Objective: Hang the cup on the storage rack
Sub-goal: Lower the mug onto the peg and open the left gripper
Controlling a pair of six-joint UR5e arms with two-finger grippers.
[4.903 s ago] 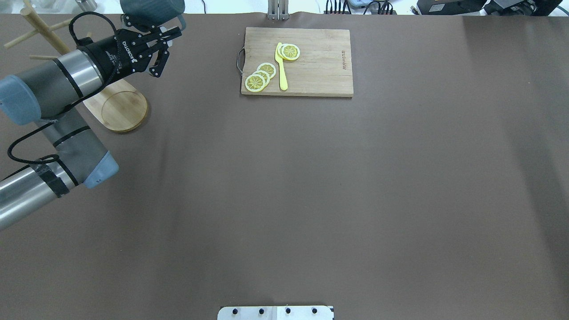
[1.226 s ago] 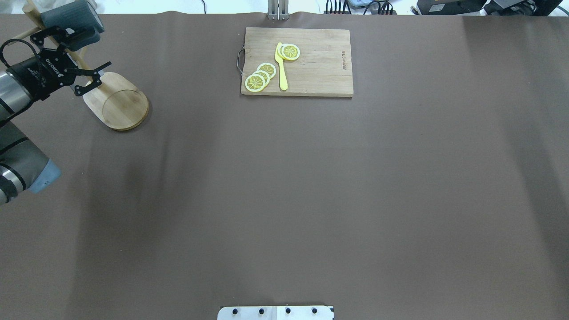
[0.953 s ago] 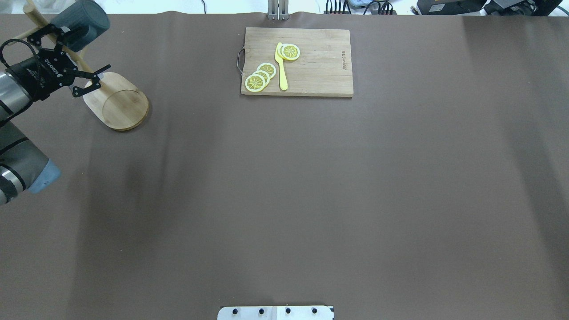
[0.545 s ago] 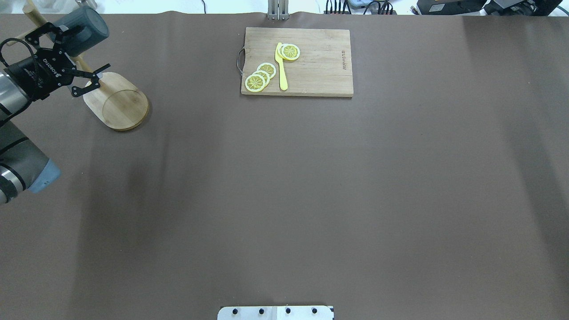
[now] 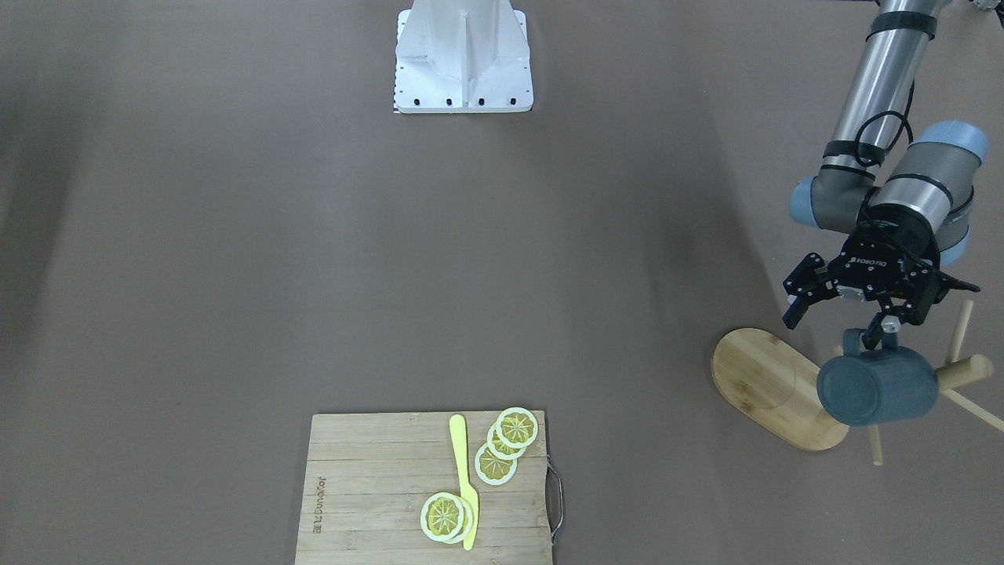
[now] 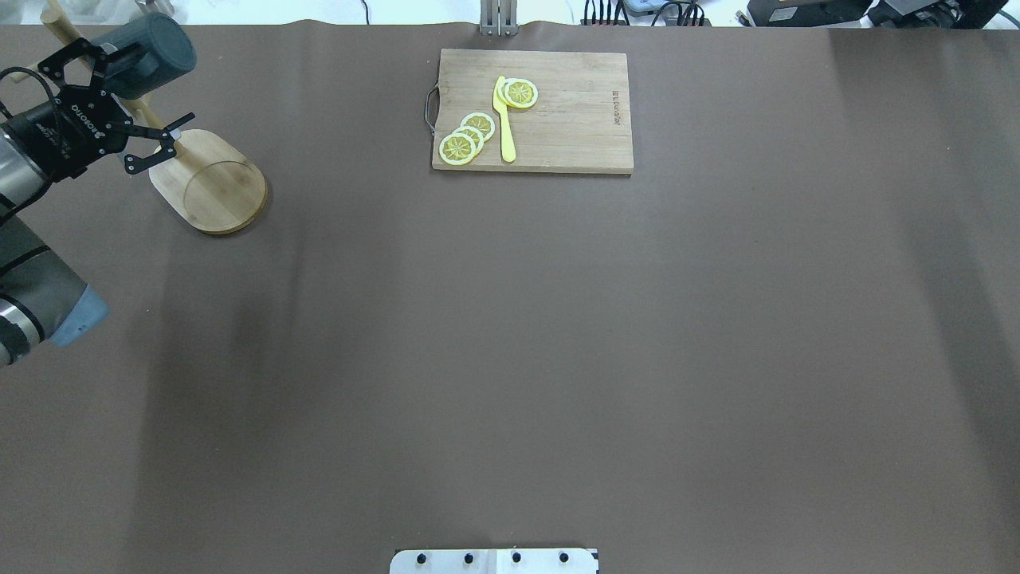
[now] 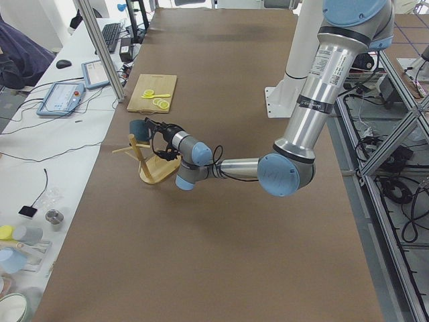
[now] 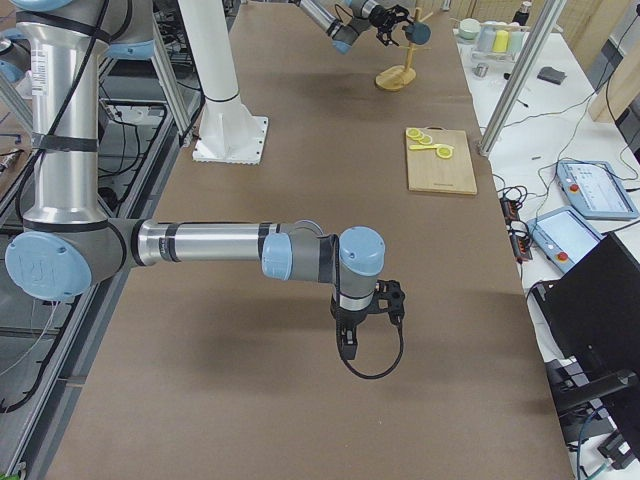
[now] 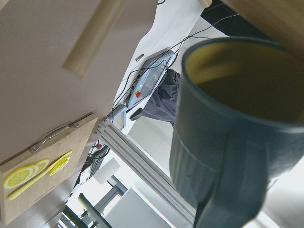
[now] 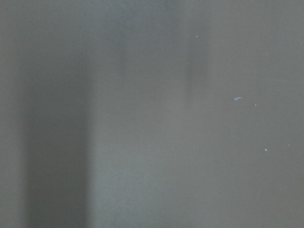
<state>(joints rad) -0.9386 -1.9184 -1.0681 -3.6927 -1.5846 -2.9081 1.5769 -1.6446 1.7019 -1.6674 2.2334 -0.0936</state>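
Exterior front-facing view, right edge: the jaws of the left gripper [image 5: 833, 329] stand wide apart, holding nothing. The cup [image 5: 877, 390] seems to hang on the storage rack [image 5: 770, 384], so I judge only the retreat is left. The right gripper [image 8: 349, 352] is open and empty.

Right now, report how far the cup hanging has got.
Done: the cup is up at the storage rack, apparently on a peg, though the peg in its mouth is hidden. In hand: the left gripper is open, close by the handle. Left: pull that gripper clear and see that the cup hangs alone.
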